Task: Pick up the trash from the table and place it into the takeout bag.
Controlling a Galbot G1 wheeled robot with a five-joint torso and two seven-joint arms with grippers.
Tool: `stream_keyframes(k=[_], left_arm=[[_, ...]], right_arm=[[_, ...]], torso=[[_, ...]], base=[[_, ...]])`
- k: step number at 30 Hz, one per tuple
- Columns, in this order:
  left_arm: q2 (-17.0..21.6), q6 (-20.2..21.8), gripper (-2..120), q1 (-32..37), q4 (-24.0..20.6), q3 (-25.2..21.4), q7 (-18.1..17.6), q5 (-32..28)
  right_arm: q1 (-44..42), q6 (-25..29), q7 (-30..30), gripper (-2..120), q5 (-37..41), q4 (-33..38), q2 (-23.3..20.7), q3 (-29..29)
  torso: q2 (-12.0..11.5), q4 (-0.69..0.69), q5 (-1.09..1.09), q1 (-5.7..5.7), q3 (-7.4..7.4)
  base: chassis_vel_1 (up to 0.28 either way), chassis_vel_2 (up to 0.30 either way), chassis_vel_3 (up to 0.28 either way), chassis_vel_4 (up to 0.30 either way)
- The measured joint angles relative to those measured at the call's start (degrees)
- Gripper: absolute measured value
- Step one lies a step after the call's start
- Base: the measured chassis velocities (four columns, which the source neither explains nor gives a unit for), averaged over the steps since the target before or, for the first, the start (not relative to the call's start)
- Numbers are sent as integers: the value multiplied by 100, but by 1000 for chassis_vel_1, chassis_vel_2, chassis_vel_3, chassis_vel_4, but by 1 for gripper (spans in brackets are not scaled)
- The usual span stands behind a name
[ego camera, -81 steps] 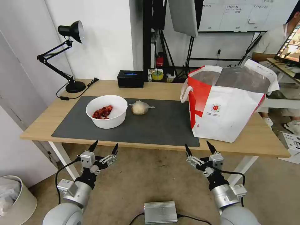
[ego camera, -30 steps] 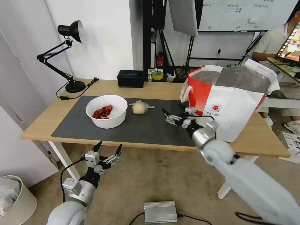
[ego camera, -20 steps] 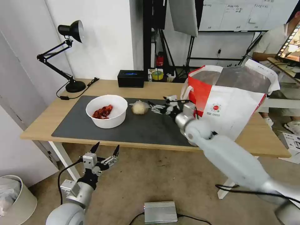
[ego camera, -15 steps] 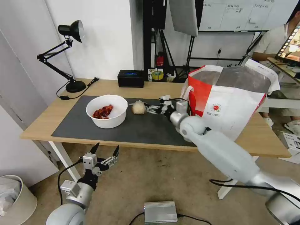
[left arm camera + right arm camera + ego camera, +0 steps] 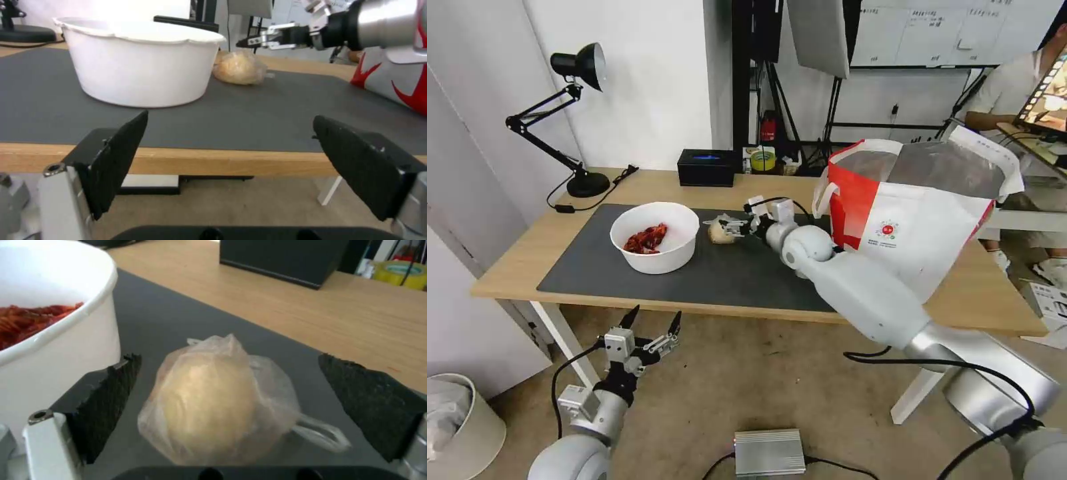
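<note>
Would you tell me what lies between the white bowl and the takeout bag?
The head view shows the clear bag with beige lump on the mat, with the right gripper reaching over it.

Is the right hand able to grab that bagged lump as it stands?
Probably yes: the right hand is open, its fingers either side of the bagged lump, nothing between.

White walls, beige floor (image 5: 747,387), black desk lamp (image 5: 570,100) far left, whiteboard (image 5: 934,30) at back.

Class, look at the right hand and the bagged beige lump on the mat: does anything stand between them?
Nothing visible does. The open right hand has the clear bag with the lump between its fingers; the white bowl sits beside.
</note>
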Motion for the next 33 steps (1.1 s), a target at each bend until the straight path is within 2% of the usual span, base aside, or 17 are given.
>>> stream_keyframes(k=[5,8,15,23,33], left_arm=[[-2,-4,100,2,1,4,3,0],[-16,-15,100,5,4,21,11,4],[-17,-71,100,22,6,11,23,6],[-48,-97,100,36,38,38,35,21],[-69,-109,100,64,42,38,38,46]], right_arm=[[113,-32,-124,100,-98,-416,311,-21],[233,-5,-284,100,-264,-924,649,-27],[357,112,-461,100,-530,-1548,1025,0],[370,177,-541,100,-760,-1850,1196,35],[326,179,-538,100,-832,-1917,1201,42]], torso=[[0,0,0,0,0],[0,0,-1,0,0],[0,0,0,0,0],[0,-1,0,0,0],[0,0,1,0,0]], base=[[0,0,0,0],[0,0,0,0],[0,0,0,0],[0,0,0,0],[0,0,0,0]])
